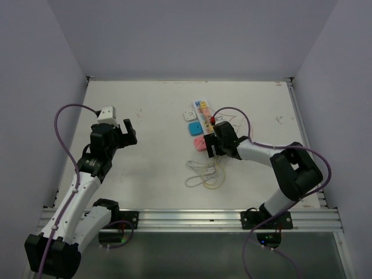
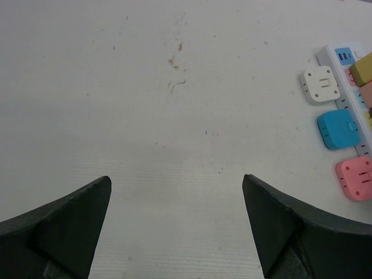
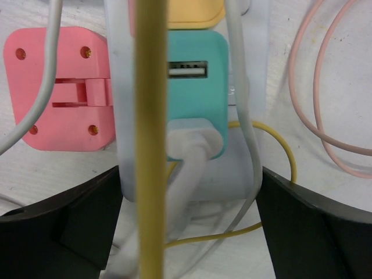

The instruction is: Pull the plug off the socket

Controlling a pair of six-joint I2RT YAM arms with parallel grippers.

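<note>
USB slot [image 3: 187, 70] on teal plug [image 3: 197, 102], right-wrist view alone

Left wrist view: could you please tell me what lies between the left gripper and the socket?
In that view, bare scuffed table, then a white plug, blue plug and pink plug lying beside the socket, ahead of the left gripper.

A white adapter [image 2: 319, 85], blue adapter [image 2: 337, 129] and pink adapter [image 2: 356, 178] lie on the scuffed table [image 2: 145, 116].

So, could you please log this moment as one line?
left gripper: open, over table | right gripper: open, straddling socket | white plug: in teal outlet
</note>
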